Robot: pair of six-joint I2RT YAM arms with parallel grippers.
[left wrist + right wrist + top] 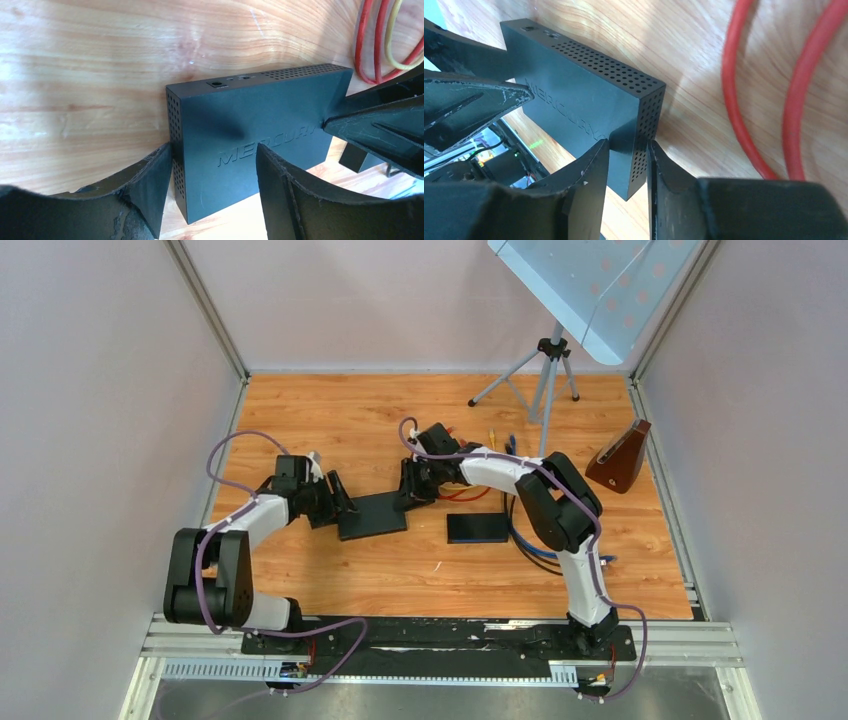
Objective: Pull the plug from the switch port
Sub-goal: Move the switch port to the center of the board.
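The black Mercury switch point(372, 515) lies flat on the wooden table between my two grippers. In the left wrist view the switch point(250, 125) shows a round socket on its far edge with nothing in it. No plug or cable shows in the switch; its port side is in view. My left gripper point(214, 150) is open and straddles the switch's left corner, one finger against the perforated end. My right gripper point(628, 144) is shut on the switch's point(574, 100) perforated right end corner. Each gripper shows in the top view, the left gripper point(338, 498) and the right gripper point(412, 485).
Loose red cables point(744, 100) and a yellow cable point(395, 40) lie behind the switch. A second black box point(477, 527) with blue cables lies to the right. A tripod point(545, 370) stands at the back, a brown wedge-shaped object point(620, 455) at the right edge.
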